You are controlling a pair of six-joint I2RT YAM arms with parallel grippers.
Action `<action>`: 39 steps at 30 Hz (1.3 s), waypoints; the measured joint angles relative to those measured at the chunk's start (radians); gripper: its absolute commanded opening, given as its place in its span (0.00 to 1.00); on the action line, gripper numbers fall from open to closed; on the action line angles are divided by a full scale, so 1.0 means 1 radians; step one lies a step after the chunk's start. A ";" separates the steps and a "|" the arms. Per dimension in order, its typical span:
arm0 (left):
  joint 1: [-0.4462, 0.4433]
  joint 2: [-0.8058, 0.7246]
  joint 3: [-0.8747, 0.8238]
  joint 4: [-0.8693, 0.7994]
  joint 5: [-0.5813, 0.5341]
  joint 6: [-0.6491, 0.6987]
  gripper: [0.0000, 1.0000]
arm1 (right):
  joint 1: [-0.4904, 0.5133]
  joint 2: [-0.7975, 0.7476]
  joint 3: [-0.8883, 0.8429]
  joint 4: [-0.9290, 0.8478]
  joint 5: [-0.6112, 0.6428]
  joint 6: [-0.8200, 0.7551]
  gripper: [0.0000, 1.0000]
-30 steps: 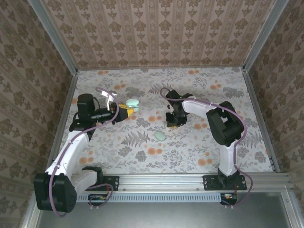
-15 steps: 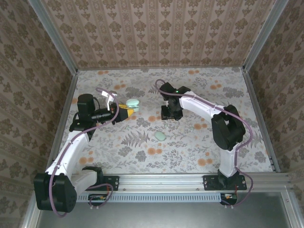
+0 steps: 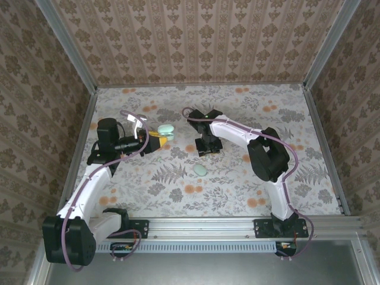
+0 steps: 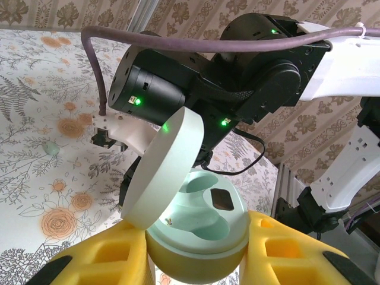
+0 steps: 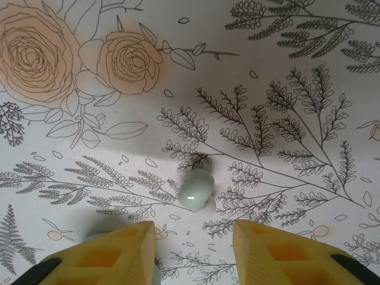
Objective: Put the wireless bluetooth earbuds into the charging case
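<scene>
In the right wrist view the right hand [image 5: 194, 252] hangs low over the table [image 5: 285, 71]. Its two yellow fingers stand apart at the bottom edge with nothing between them, so it is released. Just above the gap, in the middle of the frame, lies one pale green earbud [image 5: 196, 190], resting on the flowered surface and touching neither finger.

The danger I see is in the pick. The earbud is small, smooth and rounded, so if the fingers close a little off its middle, it may slip out sideways or roll away. At the lower left, behind one finger, there is a blurred pale shape [image 5: 98, 237]. It may be the second earbud, but I cannot say this for sure. If it is, a descending finger could push it.

In the left wrist view the left hand [image 4: 199, 264] is clenched on the charging case [image 4: 199, 237] at the bottom centre. The lid [image 4: 169, 169] stands up, tilted to the left, so the case is open. No earbud sits in either of its two wells; the farther one shows a dark patch and the nearer one a small metal contact.

A second risk is that the lid leans over the nearer well and the right arm [image 4: 255, 71] is close behind. An approach from the wrong side could knock the lid shut or shift the case in the grip.
</scene>
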 measured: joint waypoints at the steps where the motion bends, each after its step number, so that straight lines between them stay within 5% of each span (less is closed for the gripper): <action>1: 0.000 -0.001 0.000 0.000 0.000 0.000 0.15 | 0.000 0.001 0.002 0.000 0.000 -0.002 0.38; 17: 0.000 -0.005 0.000 -0.001 0.000 0.000 0.15 | 0.000 0.090 0.032 -0.001 0.003 -0.010 0.33; 39: 0.000 -0.005 0.000 -0.001 0.000 0.000 0.15 | -0.001 0.101 0.026 0.008 0.006 -0.032 0.15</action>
